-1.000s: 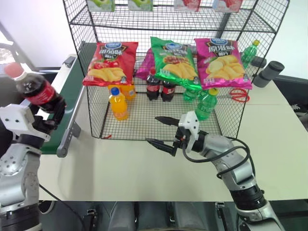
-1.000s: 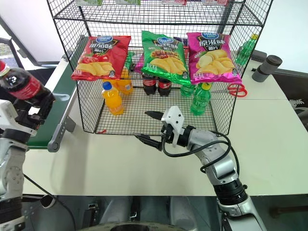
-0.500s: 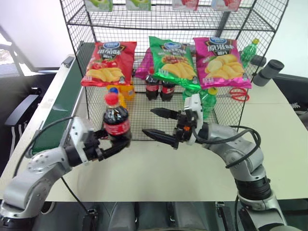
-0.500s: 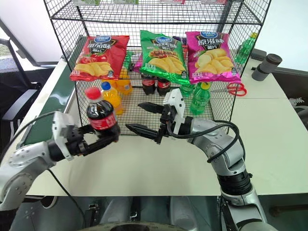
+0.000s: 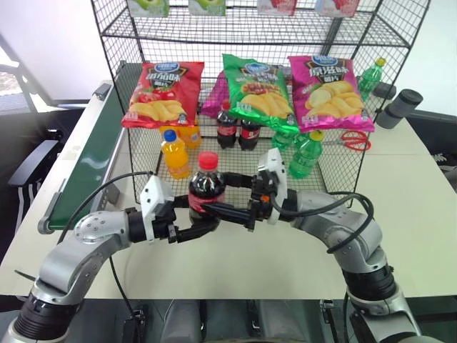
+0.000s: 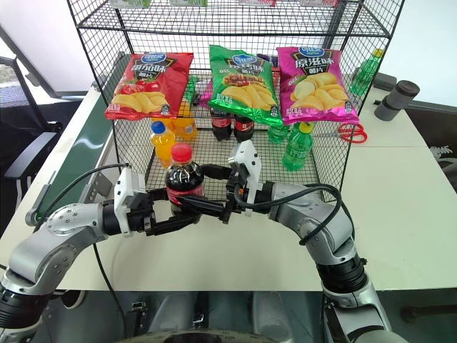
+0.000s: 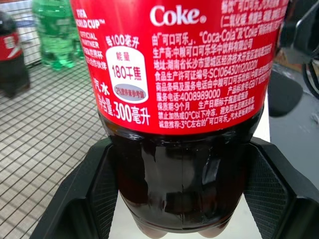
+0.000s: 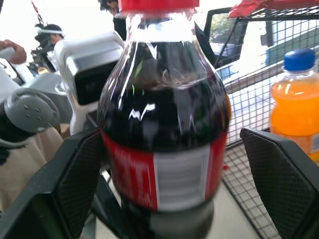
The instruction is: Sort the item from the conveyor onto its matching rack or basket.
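The item, a small cola bottle point(image 5: 206, 187) with a red cap and red label, stands upright above the table just in front of the rack point(image 5: 143, 32). My left gripper point(image 5: 194, 218) reaches in from the left and is shut on its lower body; the left wrist view shows the fingers point(image 7: 94, 189) pressed against the dark base point(image 7: 179, 164). From the right, my right gripper point(image 5: 220, 194) is open with its fingers point(image 8: 279, 174) on either side of the bottle point(image 8: 164, 124), a gap showing on each side. The conveyor point(image 5: 86, 164) runs along the left.
The rack's bottom tier holds two cola bottles point(image 5: 227, 127), orange drink bottles point(image 5: 173, 153) and green soda bottles point(image 5: 305, 153). Three chip bags point(image 5: 258, 89) hang above them. Scissors point(image 5: 353, 139) and grey cylinders point(image 5: 400, 107) lie at the right. A person point(image 8: 45, 35) shows behind.
My left arm swung the cola bottle from above the conveyor at the left to the middle in front of the rack. The right gripper's open fingers now flank the bottle.
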You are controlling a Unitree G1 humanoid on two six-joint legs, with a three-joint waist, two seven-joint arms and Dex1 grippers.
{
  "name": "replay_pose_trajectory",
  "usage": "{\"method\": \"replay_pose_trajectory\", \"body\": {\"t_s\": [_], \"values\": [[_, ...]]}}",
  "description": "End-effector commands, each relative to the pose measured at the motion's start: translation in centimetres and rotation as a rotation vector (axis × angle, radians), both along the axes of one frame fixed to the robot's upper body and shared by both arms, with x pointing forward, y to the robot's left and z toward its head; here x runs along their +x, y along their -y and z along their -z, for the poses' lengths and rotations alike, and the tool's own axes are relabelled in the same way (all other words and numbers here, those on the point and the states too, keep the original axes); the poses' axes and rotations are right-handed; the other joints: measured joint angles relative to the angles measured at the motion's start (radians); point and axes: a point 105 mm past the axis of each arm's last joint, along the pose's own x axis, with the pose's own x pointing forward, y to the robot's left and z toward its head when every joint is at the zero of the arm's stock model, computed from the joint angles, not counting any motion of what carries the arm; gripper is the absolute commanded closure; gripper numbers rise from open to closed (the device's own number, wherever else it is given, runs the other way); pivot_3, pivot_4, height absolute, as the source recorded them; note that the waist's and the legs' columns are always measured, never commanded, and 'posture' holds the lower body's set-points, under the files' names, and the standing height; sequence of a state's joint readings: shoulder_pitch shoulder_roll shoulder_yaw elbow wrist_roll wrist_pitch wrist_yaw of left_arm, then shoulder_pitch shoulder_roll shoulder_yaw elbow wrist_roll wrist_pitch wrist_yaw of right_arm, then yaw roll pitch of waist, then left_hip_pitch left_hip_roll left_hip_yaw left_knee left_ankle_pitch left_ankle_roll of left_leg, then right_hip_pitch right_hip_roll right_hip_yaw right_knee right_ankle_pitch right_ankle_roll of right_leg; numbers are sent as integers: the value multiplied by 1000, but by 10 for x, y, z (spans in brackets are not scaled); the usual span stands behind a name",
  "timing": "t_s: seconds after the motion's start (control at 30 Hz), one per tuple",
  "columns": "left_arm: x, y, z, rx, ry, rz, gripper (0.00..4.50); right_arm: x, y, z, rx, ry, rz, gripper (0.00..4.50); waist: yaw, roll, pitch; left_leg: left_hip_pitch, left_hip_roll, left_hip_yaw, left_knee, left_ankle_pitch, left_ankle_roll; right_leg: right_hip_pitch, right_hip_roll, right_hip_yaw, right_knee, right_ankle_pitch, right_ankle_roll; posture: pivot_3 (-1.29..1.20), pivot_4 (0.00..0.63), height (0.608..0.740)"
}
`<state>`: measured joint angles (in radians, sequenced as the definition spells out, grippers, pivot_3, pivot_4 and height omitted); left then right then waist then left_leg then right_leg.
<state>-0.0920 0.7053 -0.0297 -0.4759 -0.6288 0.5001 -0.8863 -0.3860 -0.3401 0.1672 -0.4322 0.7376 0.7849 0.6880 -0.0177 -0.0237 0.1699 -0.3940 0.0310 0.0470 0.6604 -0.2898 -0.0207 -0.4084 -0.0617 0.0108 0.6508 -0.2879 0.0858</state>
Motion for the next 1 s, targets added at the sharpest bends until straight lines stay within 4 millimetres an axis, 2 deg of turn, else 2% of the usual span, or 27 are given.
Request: {"method": "replay_pose_trajectory", "body": {"t_s": [0.03, 0.13, 0.4, 0.43, 0.47, 0.5, 0.6, 0.83, 0.9, 1.0], "values": [[-3, 7, -11, -8, 74, 44, 1544, -11, -3, -11, 39, 13, -46, 566, 1, 0, 0, 0, 0, 0, 0, 0, 0, 0, 0, 0, 0, 0, 0, 0, 150, 740], [-2, 9, -12, -12, 80, 44, 1544, -14, -3, -11, 43, -1, -62, 1538, 1, 0, 0, 0, 0, 0, 0, 0, 0, 0, 0, 0, 0, 0, 0, 0, 150, 740], [2, 7, -8, -33, 16, 6, 1544, -12, -4, -11, 44, 15, -47, 1546, 1, 0, 0, 0, 0, 0, 1, 0, 0, 0, 1, 0, 1, 0, 1, 0, 150, 740], [2, 7, -8, -27, 24, 2, 528, -12, -4, -11, 44, 15, -45, 1546, 1, 0, 0, 0, 0, 0, 1, 0, 0, 0, 1, 0, 1, 0, 1, 0, 150, 740], [4, 6, -8, -16, 36, -10, 128, -11, -3, -11, 45, 16, -40, 1546, 1, 0, 0, 0, 0, 0, 1, 0, 0, 0, 1, 0, 1, 0, 1, 0, 150, 740], [5, 5, -8, -8, 43, -18, 46, -10, -3, -11, 45, 17, -36, 1546, 1, 0, 0, 0, 0, 0, 1, 0, 0, 0, 2, 0, 1, 0, 1, 0, 150, 740], [6, -1, -6, 17, 48, -44, 46, -4, 1, -13, 52, 36, 1, 1546, 0, 0, 0, 0, 0, 0, 2, 0, 0, 0, 2, 0, 1, 0, 1, 0, 150, 740], [5, -37, 7, 72, 22, -186, 46, 28, 24, -13, 43, 121, 211, 1546, 1, 0, 0, 0, 1, 0, 2, 0, 0, 0, 3, 0, 1, 0, 1, 0, 150, 740], [5, -50, 11, 81, 23, -247, 46, 44, 32, -5, -1, 174, 315, 1546, 1, 0, 0, 0, 0, 0, 2, 0, 0, 0, 3, 0, 1, 0, 1, 0, 150, 740], [5, -56, 14, 79, 28, -283, 46, 64, 38, 10, -39, 227, 443, 1546, 2, 0, 0, 0, 0, 0, 2, 0, 0, 1, 3, 0, 1, 0, 1, 0, 150, 740]]}}
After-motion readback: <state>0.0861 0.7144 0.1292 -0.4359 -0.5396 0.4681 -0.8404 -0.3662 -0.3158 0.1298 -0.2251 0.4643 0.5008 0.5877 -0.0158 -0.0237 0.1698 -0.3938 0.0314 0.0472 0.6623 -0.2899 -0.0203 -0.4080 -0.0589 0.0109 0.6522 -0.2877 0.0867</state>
